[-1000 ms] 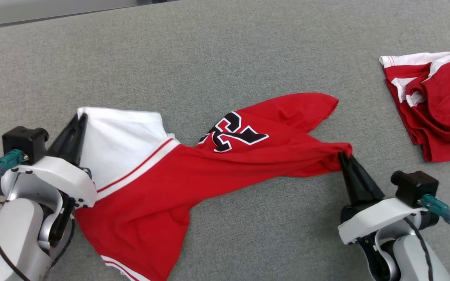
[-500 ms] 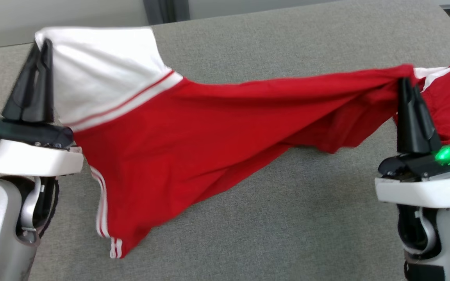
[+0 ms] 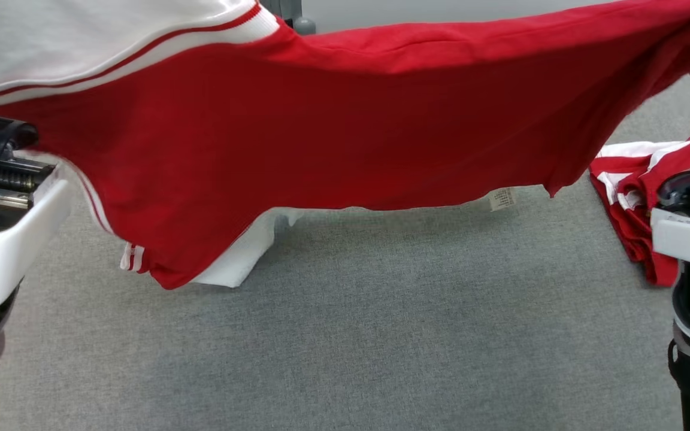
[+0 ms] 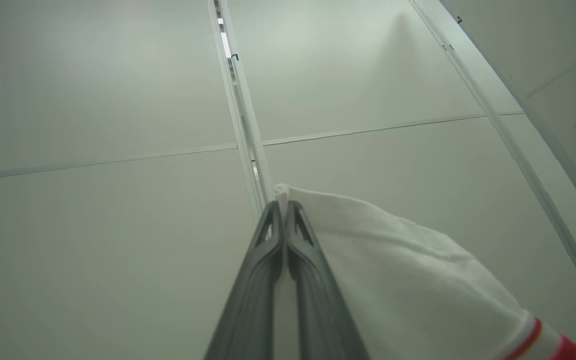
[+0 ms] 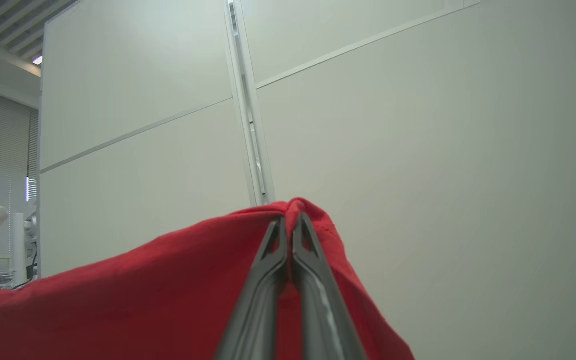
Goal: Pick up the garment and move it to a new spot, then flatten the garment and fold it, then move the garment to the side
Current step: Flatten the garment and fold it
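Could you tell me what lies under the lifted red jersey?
Grey surface lies beneath the jersey, whose white sleeve and label hang down. Anything farther back is hidden.

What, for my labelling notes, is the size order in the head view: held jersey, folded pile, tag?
1. Jersey: largest by far, though it hangs nearer the camera, which exaggerates its lead.
2. Folded pile: partly covered.
3. Tag: smallest.

Grey woven-fabric worktop (image 3: 351, 347) runs flat across head view, soft shadow on far part. At right edge, crumpled red-and-white cloth heap (image 3: 629, 230) lies directly on it, right part hidden. Hanging red-and-white jersey (image 3: 345, 131): low white corner near worktop, contact, cannot tell.
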Robot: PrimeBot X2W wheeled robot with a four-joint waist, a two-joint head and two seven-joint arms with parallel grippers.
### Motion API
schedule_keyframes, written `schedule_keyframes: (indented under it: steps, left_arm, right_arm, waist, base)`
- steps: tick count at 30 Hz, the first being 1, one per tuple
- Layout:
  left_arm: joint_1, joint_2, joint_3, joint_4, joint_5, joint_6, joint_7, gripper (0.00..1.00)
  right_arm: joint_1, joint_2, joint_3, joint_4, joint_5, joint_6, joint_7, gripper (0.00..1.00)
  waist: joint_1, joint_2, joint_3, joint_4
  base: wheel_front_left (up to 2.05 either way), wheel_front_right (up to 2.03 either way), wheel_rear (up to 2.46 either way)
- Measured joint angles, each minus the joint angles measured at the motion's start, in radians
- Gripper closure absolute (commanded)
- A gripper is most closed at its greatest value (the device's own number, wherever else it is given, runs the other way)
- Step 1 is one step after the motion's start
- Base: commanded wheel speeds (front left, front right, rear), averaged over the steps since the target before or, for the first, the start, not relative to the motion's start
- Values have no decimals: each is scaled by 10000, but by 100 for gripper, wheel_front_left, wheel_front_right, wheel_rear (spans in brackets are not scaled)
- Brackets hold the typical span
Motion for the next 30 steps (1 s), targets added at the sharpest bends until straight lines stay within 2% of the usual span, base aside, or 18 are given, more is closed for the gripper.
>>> schedule_keyframes:
  steps: [7,13,18,24,30]
  left_arm:
    - [-478,98,-163,-518,125,67,489,100]
    - [-1071,-31,-330,397,-247,-161,708,100]
    - [-2339,-207,-673,2468,-621,-752,777,100]
    - [-4708,-663,-1233,5935,-771,-1592,740,100]
    - [-7141,-1081,-1570,9515,-606,-2138,560,100]
  right_arm:
    - [-173,-4,-144,-270,389,0,295,100]
    - [-757,-46,157,485,512,0,437,100]
    - [-2148,-274,663,2127,673,-2,428,100]
    - [-4626,-499,1377,4704,788,-2,159,100]
    - [-7258,-382,2042,7678,736,-2,-174,100]
  waist:
    - [0,0,-274,13]
    - [0,0,-118,-26]
    - [0,0,235,-50]
    - [0,0,780,-2]
    - [0,0,1323,57]
  base:
    - [0,0,0]
    - [0,0,0]
    - [0,0,0]
    - [0,0,0]
    - [0,0,0]
